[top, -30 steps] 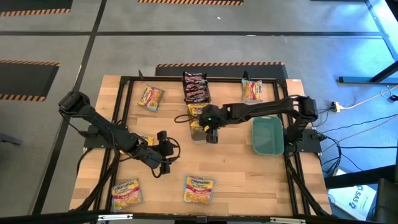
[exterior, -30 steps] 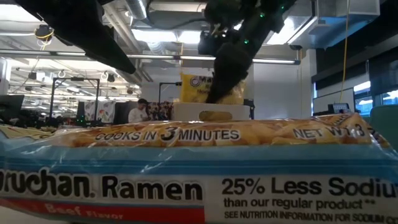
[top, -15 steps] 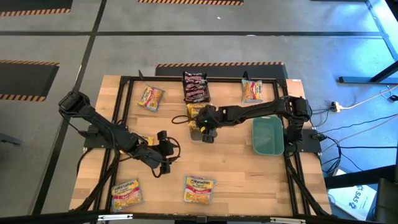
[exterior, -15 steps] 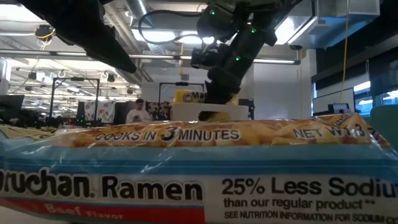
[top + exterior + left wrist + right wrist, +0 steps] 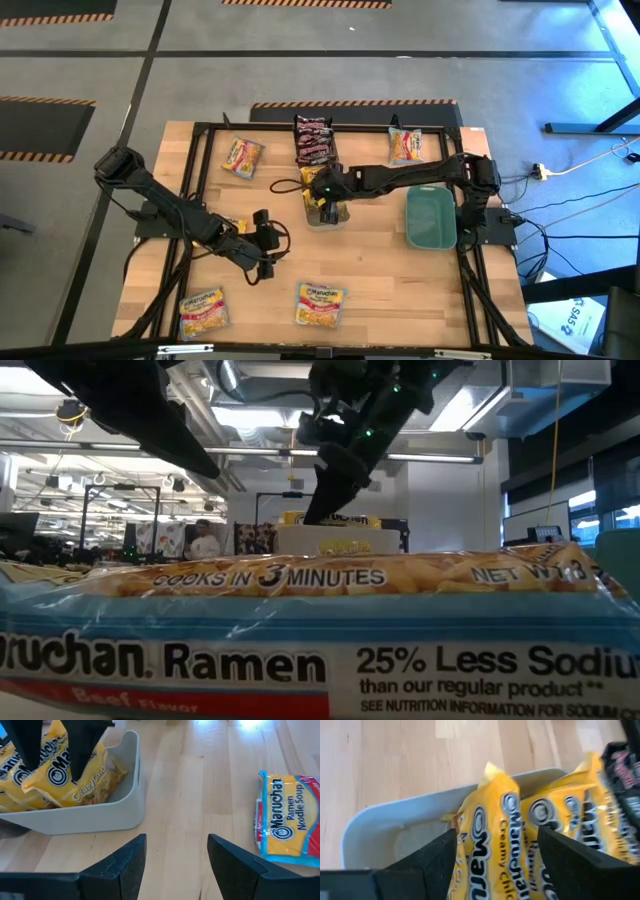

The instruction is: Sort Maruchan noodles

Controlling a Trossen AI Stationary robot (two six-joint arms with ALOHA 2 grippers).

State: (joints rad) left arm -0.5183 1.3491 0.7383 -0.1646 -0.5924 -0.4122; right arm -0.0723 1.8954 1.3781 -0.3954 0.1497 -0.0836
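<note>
A pale bin near the table's middle holds yellow Maruchan packets. My right gripper hovers over it, open, with one finger on each side of an upright yellow packet that leans on the others; I cannot tell whether the fingers touch it. The same gripper shows above the bin in the low view. My left gripper is open and waits to the left of the bin and nearer the table's near edge. An orange-yellow packet lies flat near it.
Dark brown-red packets lie at the far edge. Orange-yellow packets lie far left, far right, near left and near middle. A teal bin stands on the right. One packet fills the low view's foreground.
My right gripper carried a yellow packet a little toward the table's far left, lowered it into the pale bin and opened, letting go. The packet, first hanging above the bin, now stands inside it among the other yellow packets.
</note>
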